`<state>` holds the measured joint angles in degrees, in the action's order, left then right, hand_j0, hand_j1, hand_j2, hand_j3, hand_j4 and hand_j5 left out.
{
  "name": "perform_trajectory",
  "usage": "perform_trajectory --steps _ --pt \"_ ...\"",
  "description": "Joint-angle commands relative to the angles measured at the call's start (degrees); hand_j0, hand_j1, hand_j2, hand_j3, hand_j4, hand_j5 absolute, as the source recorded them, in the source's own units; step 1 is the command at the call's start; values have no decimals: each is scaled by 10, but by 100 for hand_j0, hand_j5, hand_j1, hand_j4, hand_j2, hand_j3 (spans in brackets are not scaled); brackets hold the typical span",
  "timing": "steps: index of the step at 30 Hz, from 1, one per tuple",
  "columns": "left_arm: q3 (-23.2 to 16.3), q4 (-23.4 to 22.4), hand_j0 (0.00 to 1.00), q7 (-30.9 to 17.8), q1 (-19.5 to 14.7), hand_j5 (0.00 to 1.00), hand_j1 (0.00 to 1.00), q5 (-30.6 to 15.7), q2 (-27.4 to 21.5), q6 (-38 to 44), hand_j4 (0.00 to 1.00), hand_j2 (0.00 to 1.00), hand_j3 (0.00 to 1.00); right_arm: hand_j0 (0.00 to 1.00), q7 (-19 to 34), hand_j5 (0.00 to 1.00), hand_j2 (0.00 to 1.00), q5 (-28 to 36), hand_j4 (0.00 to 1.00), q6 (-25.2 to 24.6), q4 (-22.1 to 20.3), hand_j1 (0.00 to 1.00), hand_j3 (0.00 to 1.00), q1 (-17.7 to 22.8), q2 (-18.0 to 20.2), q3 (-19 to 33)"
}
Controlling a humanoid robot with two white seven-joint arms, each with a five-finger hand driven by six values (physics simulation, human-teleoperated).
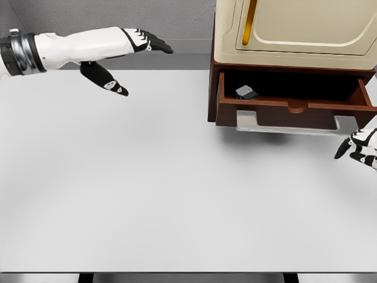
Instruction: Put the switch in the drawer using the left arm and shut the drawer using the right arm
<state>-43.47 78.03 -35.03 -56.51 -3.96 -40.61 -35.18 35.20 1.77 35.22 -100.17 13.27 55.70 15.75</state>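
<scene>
The drawer [294,100] of the dark brown cabinet [213,88] stands pulled out over the back right part of the white worktop [165,188]. Its front panel has a small curved notch in the top edge. Inside the drawer, toward its left side, lies the switch [246,92], a small grey-blue block resting on the drawer floor, not touching the front panel. Above the drawer sits a cream-coloured cabinet door [294,29] with a gold vertical handle [250,20].

The left robot hand [126,56] hovers over the back left part of the worktop, well apart from the cabinet. Its fingers are stretched out and spread, the upper ones pointing right toward the cabinet and the thumb angled down and to the right; it holds nothing. The white forearm runs in from the left edge with a dark band near that edge.

The right robot hand [359,147] shows only in part at the right edge, below and just right of the drawer front, not touching it. Its dark fingertips are loosely extended and hold nothing
</scene>
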Motion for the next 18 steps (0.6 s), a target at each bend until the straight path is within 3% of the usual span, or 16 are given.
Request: perform_trajectory --steps 1,9,18 --pt "1 -1 100 0 0 100 100 -4 -2 2 100 100 100 50 -2 50 50 6 50 -2 1 50 50 0 0 -2" --pt "1 -1 100 0 2 100 100 -4 -2 2 100 100 100 50 -2 50 50 6 50 -2 1 50 50 6 -7 -1" --pt "0 -3 100 0 3 100 100 -3 0 2 100 100 100 50 -2 50 50 4 50 -2 5 50 50 -18 -18 0"
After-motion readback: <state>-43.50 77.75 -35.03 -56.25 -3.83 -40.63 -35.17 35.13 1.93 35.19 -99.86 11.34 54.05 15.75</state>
